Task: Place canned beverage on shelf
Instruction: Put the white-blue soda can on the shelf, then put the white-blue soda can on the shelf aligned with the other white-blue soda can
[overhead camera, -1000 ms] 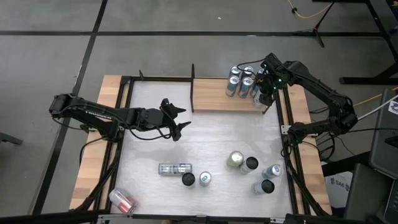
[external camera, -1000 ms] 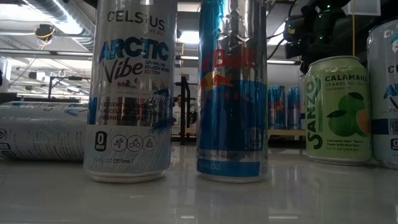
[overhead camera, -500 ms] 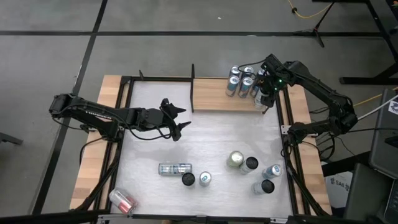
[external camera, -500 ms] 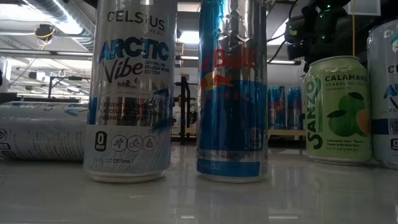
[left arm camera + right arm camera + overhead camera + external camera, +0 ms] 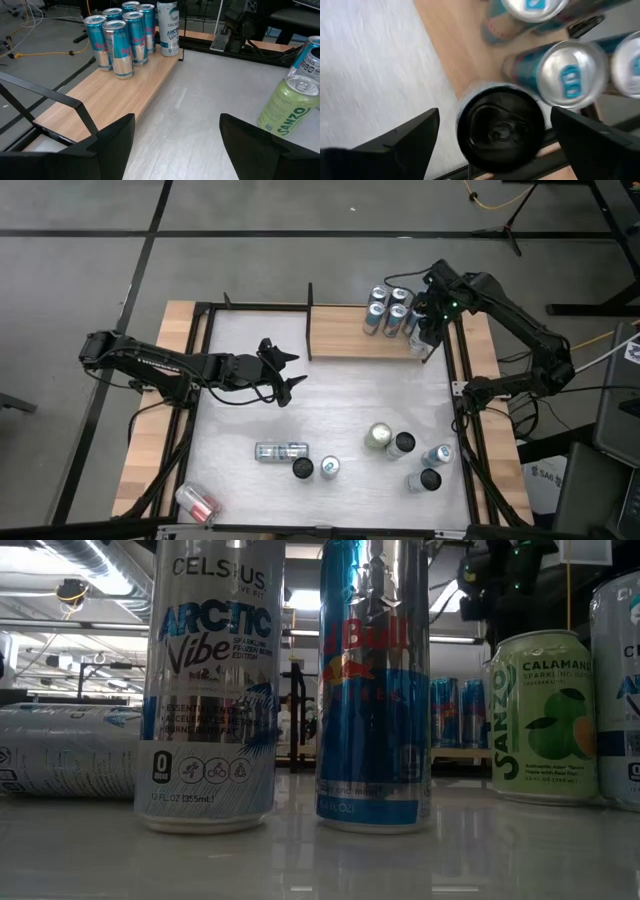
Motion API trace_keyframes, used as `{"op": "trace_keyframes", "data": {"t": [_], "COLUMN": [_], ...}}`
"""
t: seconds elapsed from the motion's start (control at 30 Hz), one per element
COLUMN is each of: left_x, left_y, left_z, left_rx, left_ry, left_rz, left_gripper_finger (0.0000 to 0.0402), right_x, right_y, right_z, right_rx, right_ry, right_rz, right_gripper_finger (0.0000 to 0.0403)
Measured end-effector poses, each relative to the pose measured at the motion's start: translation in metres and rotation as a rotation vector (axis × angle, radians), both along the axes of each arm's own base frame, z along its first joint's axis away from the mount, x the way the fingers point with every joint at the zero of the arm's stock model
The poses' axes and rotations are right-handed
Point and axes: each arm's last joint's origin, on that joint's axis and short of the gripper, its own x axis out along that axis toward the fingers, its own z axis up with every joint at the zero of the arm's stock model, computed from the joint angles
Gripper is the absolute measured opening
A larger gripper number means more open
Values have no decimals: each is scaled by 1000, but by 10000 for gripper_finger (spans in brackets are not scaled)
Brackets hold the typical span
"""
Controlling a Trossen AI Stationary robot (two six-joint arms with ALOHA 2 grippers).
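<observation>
The shelf (image 5: 345, 335) is a light-brown board at the table's far edge. A cluster of several blue cans (image 5: 122, 37) stands at its right end. A white canned beverage with a black top (image 5: 501, 122) stands upright on the board's near right corner, next to them (image 5: 168, 27). My right gripper (image 5: 495, 114) hangs open above this can, pointing down, a finger on either side and clear of it (image 5: 427, 332). My left gripper (image 5: 292, 372) waits open over the table's left middle (image 5: 177, 120).
Loose cans stand near the table's front: a green one (image 5: 379, 436), several dark-topped and silver-topped ones (image 5: 401, 444), and one lying on its side (image 5: 281, 451). A red can (image 5: 197, 502) lies at the near left corner. Black uprights (image 5: 310, 320) bound the shelf.
My right gripper has risen straight up from the white can on the shelf's right end, still pointing down. The can stays upright where it stood. My left gripper has kept still.
</observation>
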Motion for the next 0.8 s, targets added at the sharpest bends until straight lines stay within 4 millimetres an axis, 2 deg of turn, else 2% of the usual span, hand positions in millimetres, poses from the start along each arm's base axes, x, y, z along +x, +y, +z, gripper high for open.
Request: {"op": "trace_keyframes", "data": {"t": [0.27, 0.43, 0.57, 0.8], "left_x": [0, 0, 0, 0], "left_y": [0, 0, 0, 0], "left_z": [0, 0, 0, 0], "left_rx": [0, 0, 0, 0], "left_ry": [0, 0, 0, -1], "left_rz": [0, 0, 0, 0], "left_gripper_finger": [283, 283, 283, 283], "right_x": [-2, 0, 9, 38], "right_y": [5, 11, 26, 65], "right_z": [34, 47, 51, 54], "right_rx": [13, 111, 184, 254], "right_ry": [-94, -257, -338, -340], "right_rz": [-64, -40, 56, 145], "right_gripper_finger": [370, 370, 370, 370]}}
